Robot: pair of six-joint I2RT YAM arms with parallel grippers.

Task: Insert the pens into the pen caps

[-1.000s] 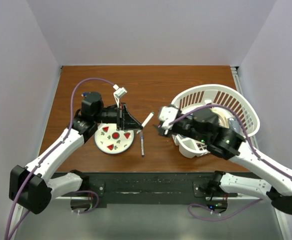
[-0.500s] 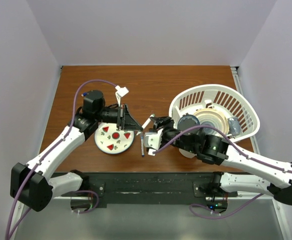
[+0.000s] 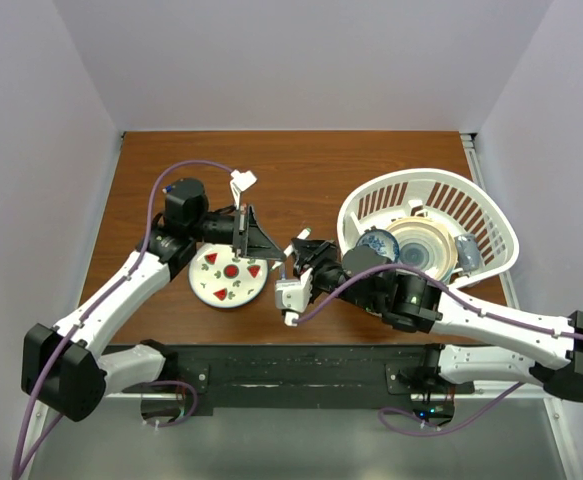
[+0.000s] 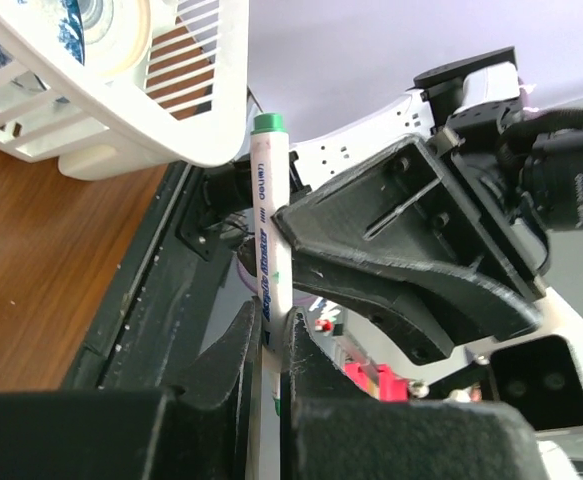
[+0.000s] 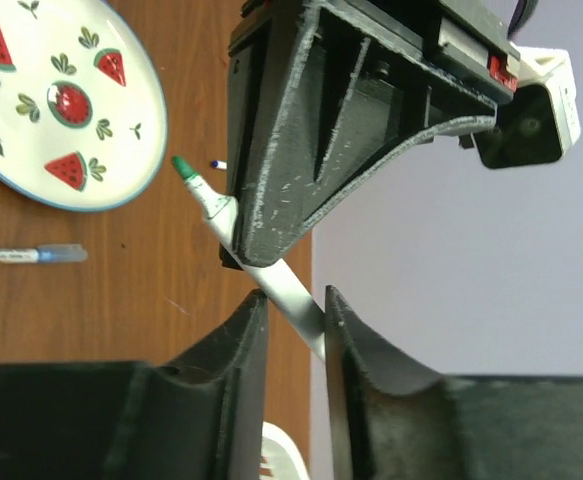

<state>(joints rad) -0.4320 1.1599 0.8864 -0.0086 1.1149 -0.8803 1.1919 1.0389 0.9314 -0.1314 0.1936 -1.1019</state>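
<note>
A: Where is the pen?
B: The green-tipped white pen is up off the table, just right of the plate, clamped in the left claw.
A: And the right claw?
B: Its fingers sit either side of the barrel. They do not grip it yet. A blue-capped pen lies on the table.

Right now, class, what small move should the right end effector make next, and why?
Probably close on the green-tipped pen: the right end effector straddles its white barrel with a gap showing, while the left end effector grips it.
</note>
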